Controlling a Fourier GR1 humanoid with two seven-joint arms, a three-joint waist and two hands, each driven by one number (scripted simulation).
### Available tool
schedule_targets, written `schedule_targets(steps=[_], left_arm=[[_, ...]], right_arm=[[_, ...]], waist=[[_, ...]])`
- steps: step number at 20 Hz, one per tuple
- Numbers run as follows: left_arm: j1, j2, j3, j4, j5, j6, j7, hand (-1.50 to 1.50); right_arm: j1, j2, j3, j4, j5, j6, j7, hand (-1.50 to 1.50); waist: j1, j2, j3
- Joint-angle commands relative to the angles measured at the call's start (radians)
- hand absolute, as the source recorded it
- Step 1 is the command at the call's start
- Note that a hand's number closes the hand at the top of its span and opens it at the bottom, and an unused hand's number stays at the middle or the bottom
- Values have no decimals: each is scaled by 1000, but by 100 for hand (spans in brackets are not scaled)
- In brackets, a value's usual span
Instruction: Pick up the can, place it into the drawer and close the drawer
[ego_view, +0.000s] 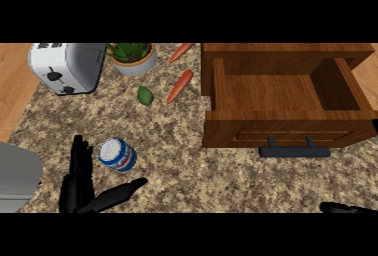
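- Here the left hand (80, 182) lay spread wide on the desk (192, 175), fingers straight, just beside the can (118, 154)
- The drawer (284, 102) stood open, well apart
- Right hand (345, 208): cannot tell

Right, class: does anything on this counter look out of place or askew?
Two carrots and a green vegetable lie loose on the counter beside the open drawer. The can stands upright by the left hand.
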Motion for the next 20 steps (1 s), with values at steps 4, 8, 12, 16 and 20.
schedule_targets(steps=[4, 8, 12, 16, 20], left_arm=[[-109, -1, 78, 245, 92, 11, -145, -150], [-96, -1, 51, 319, 139, 52, -221, -150], [-114, 15, 150, 382, 162, -71, -258, -150], [-102, 0, 152, 418, 208, -79, -302, -150], [-247, 17, 250, 649, 243, -93, -402, -150]], right_arm=[[48, 6, -57, 26, -65, 69, -63, -150], [37, -5, -78, 3, -48, 63, -25, -150], [67, 39, -3, -99, 24, 38, 37, -150], [21, -23, -126, -94, -102, 63, 83, -150], [52, 60, -29, -59, 23, 53, -1, -150]], waist=[[-3, 0, 0], [-2, 0, 0], [-1, 0, 0], [-1, 0, 0], [-2, 0, 0]])
